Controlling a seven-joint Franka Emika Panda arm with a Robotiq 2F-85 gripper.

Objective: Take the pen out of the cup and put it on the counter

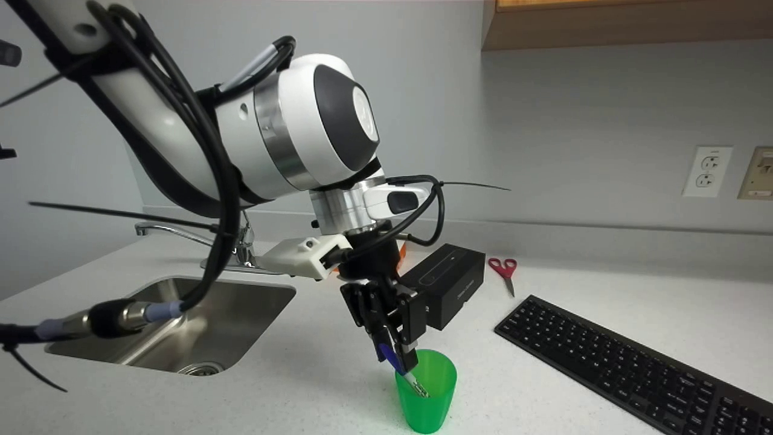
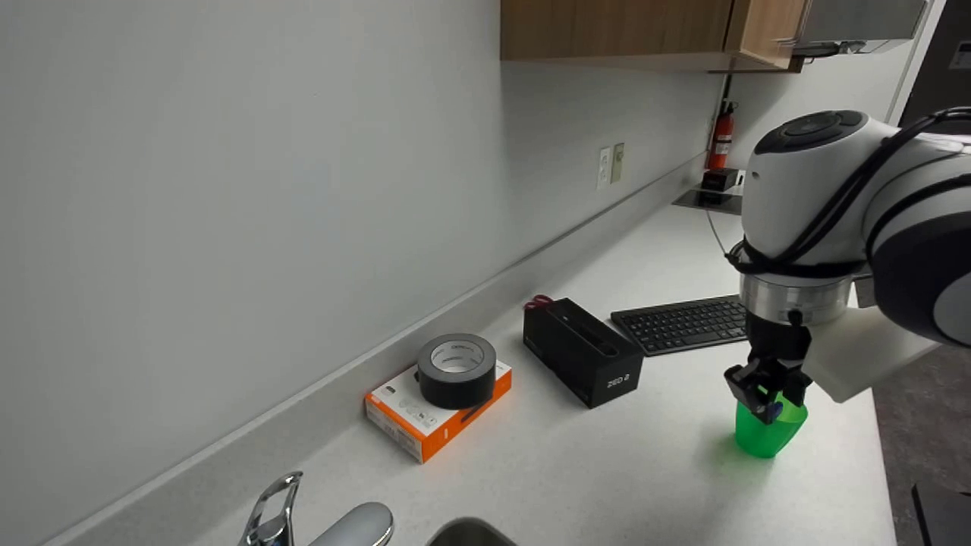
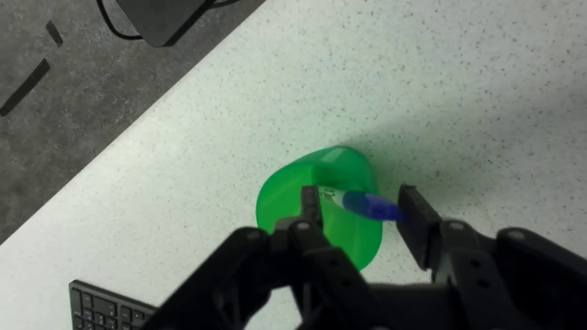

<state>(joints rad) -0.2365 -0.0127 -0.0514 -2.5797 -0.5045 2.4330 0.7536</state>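
The green cup [image 1: 432, 393] stands upright on the off-white counter [image 1: 314, 386]; it also shows in an exterior view [image 2: 762, 436] and the wrist view [image 3: 353, 238]. The pen [image 3: 367, 205] leans in the cup, its blue-purple end sticking out past the rim and its white part inside. Its blue end shows in exterior view 1. My gripper [image 3: 360, 201] is just above the cup with its fingers apart, one on each side of the pen. The pen's blue end is at the right finger in the wrist view; whether they touch cannot be told.
A black box [image 1: 450, 281], red-handled scissors [image 1: 505, 272] and a black keyboard [image 1: 628, 362] lie near the cup. A tape roll [image 2: 457, 371] sits on an orange-white box [image 2: 402, 413]. A steel sink [image 1: 241, 314] is inset. The counter edge [image 3: 151, 107] is close by the cup.
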